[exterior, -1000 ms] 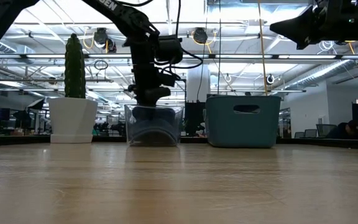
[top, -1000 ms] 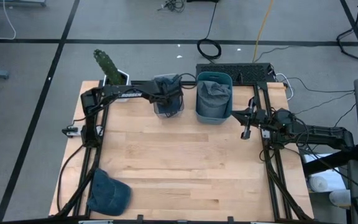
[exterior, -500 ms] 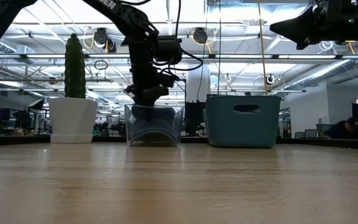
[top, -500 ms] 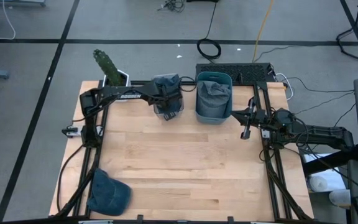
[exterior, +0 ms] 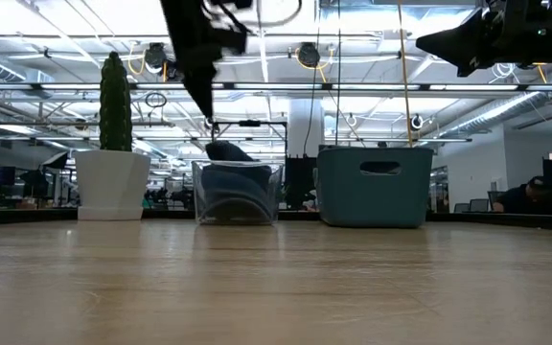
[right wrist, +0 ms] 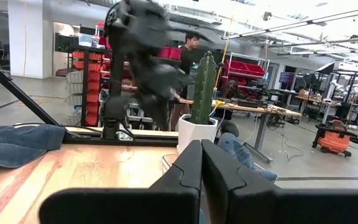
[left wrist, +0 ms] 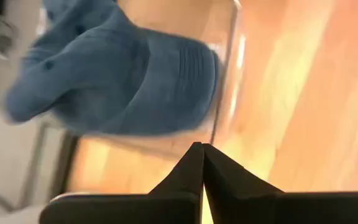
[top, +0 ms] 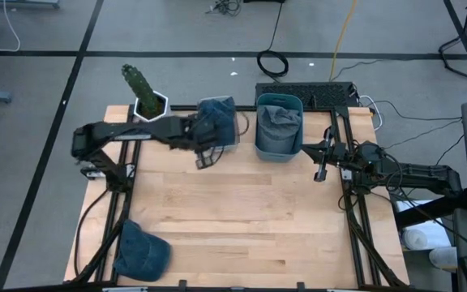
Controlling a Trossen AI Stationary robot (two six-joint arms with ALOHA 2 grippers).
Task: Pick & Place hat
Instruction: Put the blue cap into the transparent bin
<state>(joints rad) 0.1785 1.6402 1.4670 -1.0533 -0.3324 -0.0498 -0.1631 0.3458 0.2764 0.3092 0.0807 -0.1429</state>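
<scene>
Hat (left wrist: 114,81) in clear bin (top: 220,134), beyond closed, empty left jaws (left wrist: 201,163)

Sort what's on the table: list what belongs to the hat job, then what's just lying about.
Job: hat at the near left corner; clear bin with a hat in it; teal bin, also holding fabric; left gripper.
Lying about: cactus; right gripper, parked.

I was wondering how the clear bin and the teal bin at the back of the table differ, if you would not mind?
The clear bin has see-through walls, so the blue hat inside shows through; the teal bin is opaque, with a handle cutout. In the low view the clear bin stands lower and narrower than the teal bin. The left gripper hangs beside the clear bin; the teal bin has the right one near. Both hold blue fabric.
</scene>
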